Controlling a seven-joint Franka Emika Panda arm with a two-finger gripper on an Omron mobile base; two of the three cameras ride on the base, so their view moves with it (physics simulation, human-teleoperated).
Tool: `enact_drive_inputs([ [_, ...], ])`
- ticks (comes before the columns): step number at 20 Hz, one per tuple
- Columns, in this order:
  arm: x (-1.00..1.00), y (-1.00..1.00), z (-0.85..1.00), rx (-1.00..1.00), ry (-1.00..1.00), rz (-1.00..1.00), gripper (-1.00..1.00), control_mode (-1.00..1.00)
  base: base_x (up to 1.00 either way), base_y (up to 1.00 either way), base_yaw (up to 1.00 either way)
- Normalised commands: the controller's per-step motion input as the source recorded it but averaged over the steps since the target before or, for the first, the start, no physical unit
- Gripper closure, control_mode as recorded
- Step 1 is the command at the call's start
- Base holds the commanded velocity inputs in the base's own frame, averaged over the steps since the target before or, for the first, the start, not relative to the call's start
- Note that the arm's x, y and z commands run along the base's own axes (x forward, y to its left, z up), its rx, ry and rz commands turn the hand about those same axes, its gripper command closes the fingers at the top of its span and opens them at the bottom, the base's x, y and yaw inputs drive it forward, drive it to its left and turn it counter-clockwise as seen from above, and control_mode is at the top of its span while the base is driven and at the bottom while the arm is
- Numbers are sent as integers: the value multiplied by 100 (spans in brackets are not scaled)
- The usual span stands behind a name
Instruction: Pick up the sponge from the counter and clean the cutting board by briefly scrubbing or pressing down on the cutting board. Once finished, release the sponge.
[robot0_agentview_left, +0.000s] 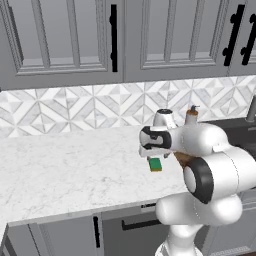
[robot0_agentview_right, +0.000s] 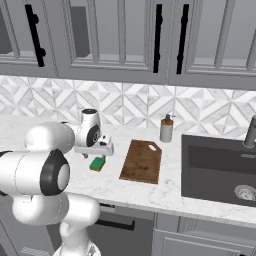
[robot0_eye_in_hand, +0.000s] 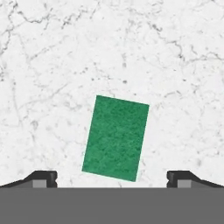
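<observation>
sponge (robot0_eye_in_hand: 116, 138), small green-topped block with yellowish underside, lies flat and slightly skewed on the white marble bench (robot0_agentview_left: 65, 170) beneath wide-spread, empty fingers (robot0_eye_in_hand: 43, 178).

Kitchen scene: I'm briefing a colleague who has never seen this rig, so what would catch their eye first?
The white arm, with its gripper open above the green sponge on the marble counter. To the sponge's right in the right base view lies the dark cutting board, with a soap bottle behind it and a dark sink farther right.
</observation>
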Motion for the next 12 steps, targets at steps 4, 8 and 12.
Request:
enact_drive_inputs([
  [4,13,0,-35,0,0,0,-100,-100,0,0,0],
  [8,0,0,-35,0,0,0,-100,-100,0,0,0],
  [12,0,0,-30,0,0,0,-100,-100,0,0,0],
])
